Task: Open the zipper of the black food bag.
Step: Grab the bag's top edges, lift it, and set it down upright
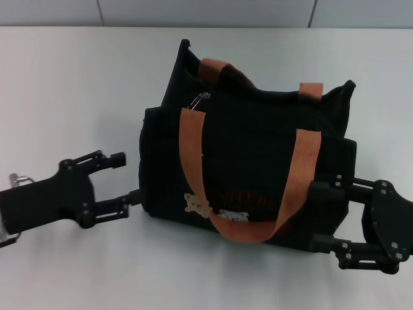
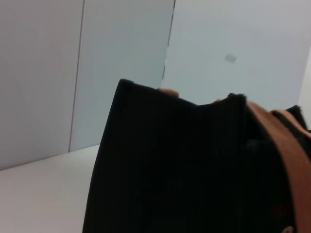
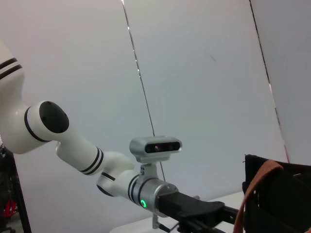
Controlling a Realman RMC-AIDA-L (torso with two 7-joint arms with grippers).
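Observation:
The black food bag (image 1: 251, 148) stands upright mid-table, its two orange straps (image 1: 193, 155) draped over the front above small bear patches (image 1: 216, 210). The zipper's silvery pull tab (image 1: 202, 98) lies at the top edge near the bag's left end; the zipper line itself is hard to make out. My left gripper (image 1: 131, 177) is open, its fingertips just short of the bag's left side. The right gripper (image 1: 314, 216) is open at the bag's lower right corner, fingers overlapping the fabric. The bag's side (image 2: 170, 160) fills the left wrist view. Its edge (image 3: 286, 194) shows in the right wrist view.
The white table (image 1: 77, 90) extends around the bag, with a pale wall (image 1: 206, 11) behind it. In the right wrist view the left arm (image 3: 87, 155) with its wrist camera (image 3: 155, 147) shows beyond the bag.

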